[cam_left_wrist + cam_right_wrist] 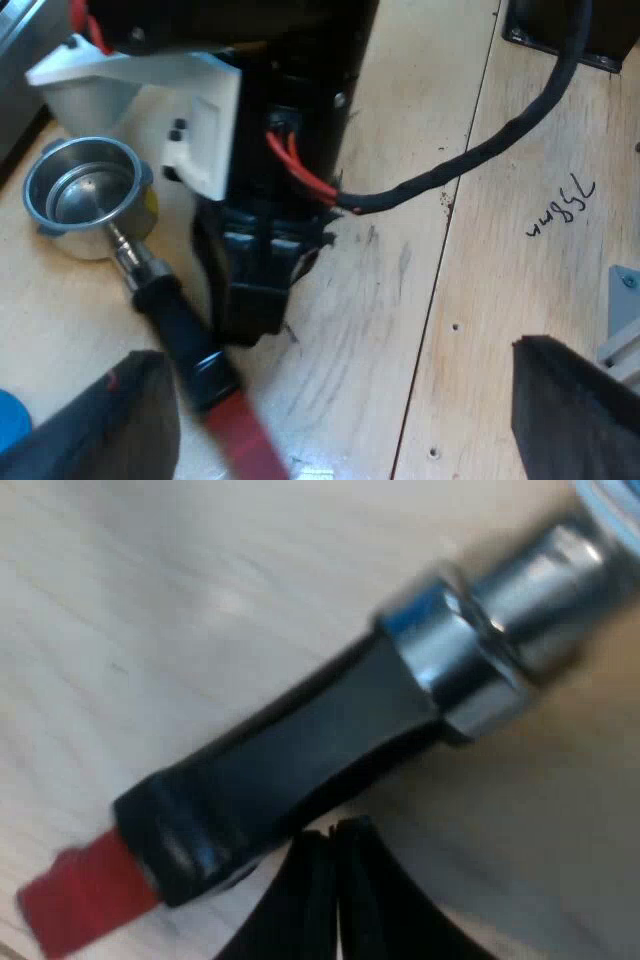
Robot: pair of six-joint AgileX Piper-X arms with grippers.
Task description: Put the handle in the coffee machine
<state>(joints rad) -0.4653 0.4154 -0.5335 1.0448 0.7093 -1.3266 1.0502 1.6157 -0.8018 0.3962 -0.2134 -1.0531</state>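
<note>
Fingers of the right gripper are pressed together just beside the dark handle of the holder, which lies loose on the table, so a nudge could roll it away, while the left gripper hangs spread wide above.

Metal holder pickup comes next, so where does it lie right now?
The metal holder lies loose on the wooden table, with the right gripper close beside its dark handle, near the red end.
</note>
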